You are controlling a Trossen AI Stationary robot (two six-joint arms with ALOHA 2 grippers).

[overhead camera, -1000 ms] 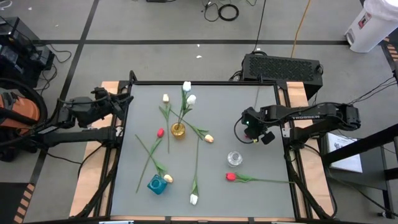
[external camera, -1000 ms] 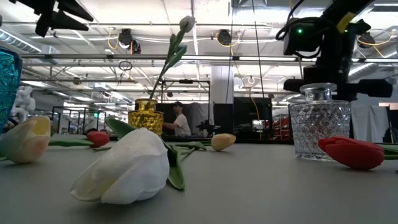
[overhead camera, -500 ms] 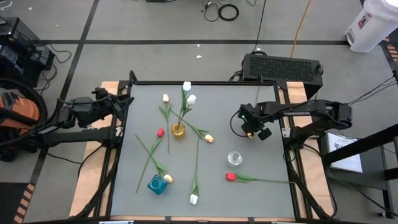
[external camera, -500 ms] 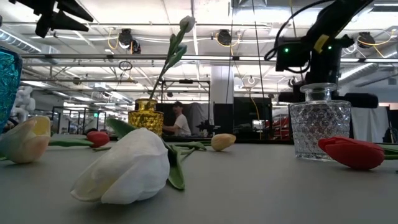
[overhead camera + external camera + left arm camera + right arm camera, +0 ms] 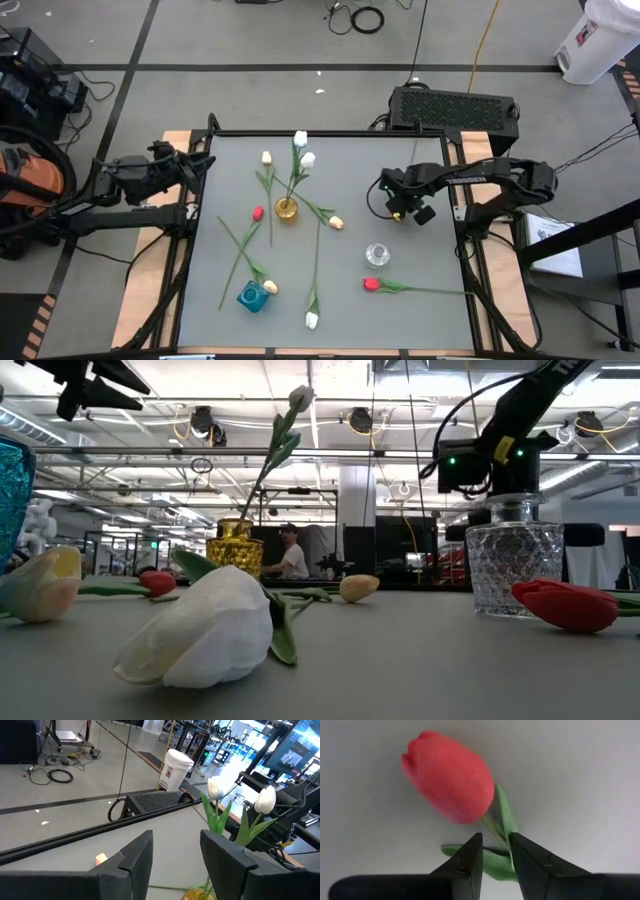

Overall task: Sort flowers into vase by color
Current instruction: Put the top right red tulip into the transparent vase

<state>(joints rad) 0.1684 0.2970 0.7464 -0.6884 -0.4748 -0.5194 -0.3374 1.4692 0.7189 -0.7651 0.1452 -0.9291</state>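
- Nearest the front edge, a white tulip (image 5: pixel 205 635) lies flat, and a blue vase (image 5: pixel 252 296) stands with a pale yellow tulip (image 5: pixel 270 287) just beside it; nothing here has been disturbed over the last second.
- Slightly farther back, a red tulip (image 5: pixel 371 284) lies loose on the table (image 5: pixel 420 320), near the clear glass vase (image 5: pixel 377 254), in which no flower can be seen.
- Beyond that vase, the right gripper (image 5: pixel 495 845) is seen with its fingers partly open just above the table, holding nothing.
- Over the last second this gripper has been lowered toward the table. It is therefore judged to be reaching for a red tulip, not yet holding it; whether the flower is to be repositioned for insertion or taken elsewhere cannot be told.
- Farther in, the gold vase (image 5: pixel 287 209) already holds two white tulips (image 5: pixel 300 138) upright, so white appears partly sorted. Another red head (image 5: pixel 258 213) and two more pale yellow heads (image 5: pixel 336 222) lie loose around it.
- Farthest off, at the table's left rear edge, the left gripper (image 5: pixel 175 845) is kept waiting, fingers well apart and nothing between them, unchanged.
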